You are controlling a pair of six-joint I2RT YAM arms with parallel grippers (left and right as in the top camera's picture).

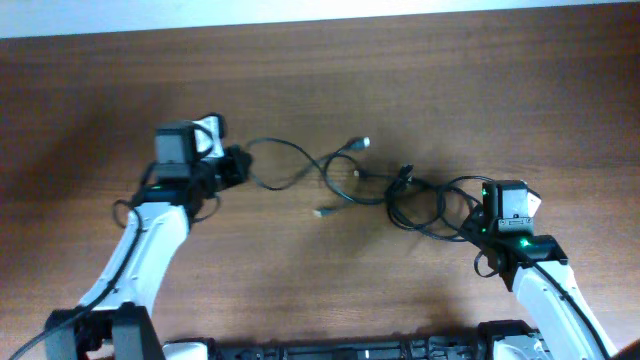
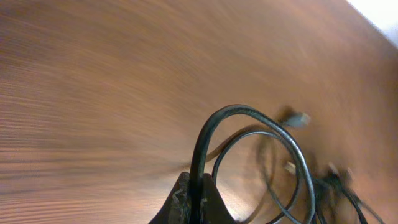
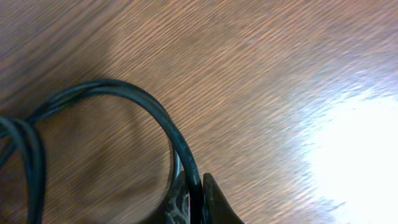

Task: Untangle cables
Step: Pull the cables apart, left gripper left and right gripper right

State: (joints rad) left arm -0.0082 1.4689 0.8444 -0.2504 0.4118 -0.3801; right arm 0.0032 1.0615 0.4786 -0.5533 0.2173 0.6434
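**Both tools pinching the cables, one at each end**

You are looking at black cables (image 1: 398,195) lying across the middle of the wooden worktop (image 1: 400,60). They are running from an open loop on the left to a denser tangle on the right.

A white tag (image 1: 208,130) is showing on your left wrist, and its writing is too small to read.

Your left arm is angling up from the near edge, with its wrist turned to the right. The left tool (image 1: 238,165) is sitting at the left end of the run. In the left wrist view its fingers (image 2: 186,202) are closing tight on a strand that is arching up and over into a loop (image 2: 249,115). A blurred plug (image 2: 298,118) is lying beyond that loop.

Your right arm is coming in from the near right corner, with its wrist facing left. The right tool (image 1: 476,222) is resting at the right rim of the tangle. In the right wrist view its fingers (image 3: 214,202) are gripping one thick strand (image 3: 149,102) that is curving away to the left.

Between the tools, a silver plug (image 1: 361,143) and a pale plug end (image 1: 320,212) are lying free on the wood.
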